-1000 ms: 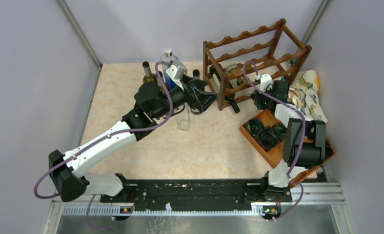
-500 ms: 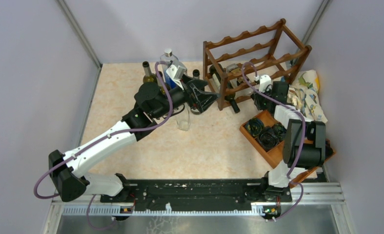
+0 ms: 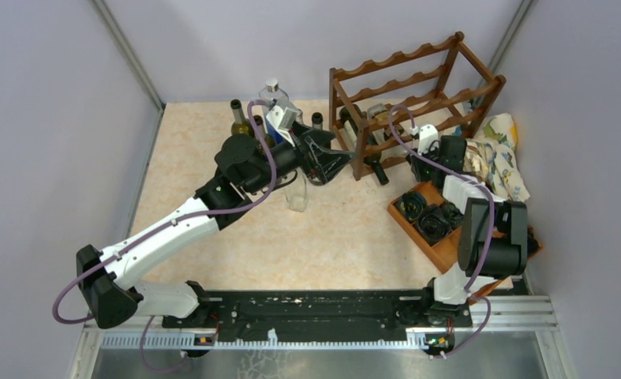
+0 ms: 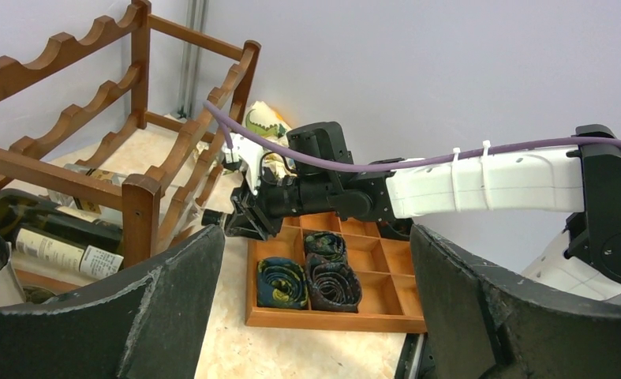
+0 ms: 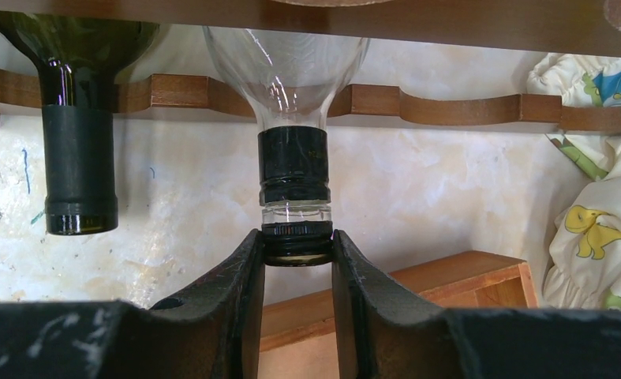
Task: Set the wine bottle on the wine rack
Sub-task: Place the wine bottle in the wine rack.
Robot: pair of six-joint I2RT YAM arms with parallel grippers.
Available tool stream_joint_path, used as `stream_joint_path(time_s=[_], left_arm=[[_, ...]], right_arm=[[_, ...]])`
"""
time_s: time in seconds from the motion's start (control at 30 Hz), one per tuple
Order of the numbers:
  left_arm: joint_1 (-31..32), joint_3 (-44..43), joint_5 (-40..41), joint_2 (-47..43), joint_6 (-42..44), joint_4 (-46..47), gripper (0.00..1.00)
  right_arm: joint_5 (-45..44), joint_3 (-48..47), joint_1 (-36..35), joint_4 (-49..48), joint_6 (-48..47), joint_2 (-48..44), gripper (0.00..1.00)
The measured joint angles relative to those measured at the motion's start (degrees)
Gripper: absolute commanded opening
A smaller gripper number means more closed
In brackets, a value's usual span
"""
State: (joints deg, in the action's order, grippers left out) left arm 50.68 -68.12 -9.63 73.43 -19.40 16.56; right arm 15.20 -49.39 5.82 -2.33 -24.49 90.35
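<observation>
right jaws pinch wine bottle [image 5: 293, 170] mouth | body cut off | left jaws spread

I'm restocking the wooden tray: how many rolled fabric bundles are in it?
3. First roll and second roll sit side by side in front compartments of the tray in the left wrist view, third roll behind; the right arm may hide more.

wine bottle [image 5: 293, 158] body: cut off at top, perhaps behind wine rack [image 5: 449, 20] rail | dark bottle [image 5: 80, 166]: same
</observation>
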Motion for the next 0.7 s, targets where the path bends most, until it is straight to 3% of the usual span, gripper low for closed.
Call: stream_joint_path(time_s=[0.7], left_arm=[[0.0,1.4,0.0,-0.7,-0.5,0.1,0.94]], right_arm=[[0.3,0.5,1.1,1.5,-0.9,1.1,0.0]])
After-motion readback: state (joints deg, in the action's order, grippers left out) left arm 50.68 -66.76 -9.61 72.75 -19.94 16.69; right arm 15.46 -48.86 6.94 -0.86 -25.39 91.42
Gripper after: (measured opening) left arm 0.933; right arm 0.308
